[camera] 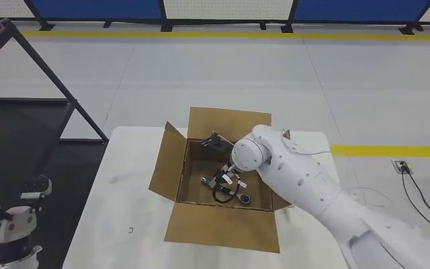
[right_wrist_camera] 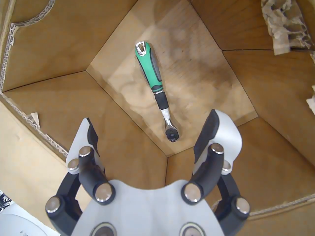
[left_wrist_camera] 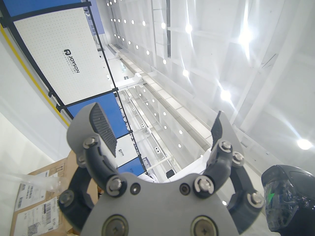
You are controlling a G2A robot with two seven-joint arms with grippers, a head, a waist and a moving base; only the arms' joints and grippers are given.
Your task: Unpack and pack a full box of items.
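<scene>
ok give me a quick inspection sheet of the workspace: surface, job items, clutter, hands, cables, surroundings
surface: white table, carrying the box and a small ring-like thing.
job's things: open cardboard box on the table; green-handled ratchet wrench lying flat on its floor.
clutter: torn, ragged cardboard along the box's rim.
hands: right hand open, inside the box above the wrench, not touching it; left hand open, empty, pointing up at the ceiling.
cables: floor cable running from a socket, off the table.
surroundings: blue and white partition panels, yellow floor line, labelled carton near the left hand.
</scene>
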